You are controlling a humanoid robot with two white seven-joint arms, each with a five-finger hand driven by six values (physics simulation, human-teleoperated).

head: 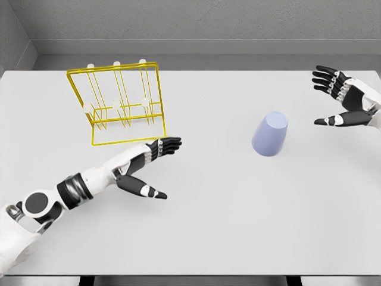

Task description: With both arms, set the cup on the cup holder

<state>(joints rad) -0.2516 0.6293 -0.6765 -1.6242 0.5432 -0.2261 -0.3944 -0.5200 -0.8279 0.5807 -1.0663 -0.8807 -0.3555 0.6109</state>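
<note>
Task barely begun, we judge. Lavender cup (270, 134) sits untouched mid-table (226, 226), well apart from yellow wire cup holder (122, 101). Our left hand (144, 168) beside holder, right hand (342, 98) near cup: fingers spread, empty. Grasp, transfer, placement remain.

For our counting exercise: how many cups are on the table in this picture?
1. The cup stands upside down on the white table, right of the middle, between the yellow cup holder and the right robot hand. Nothing visible could hide another.
</note>
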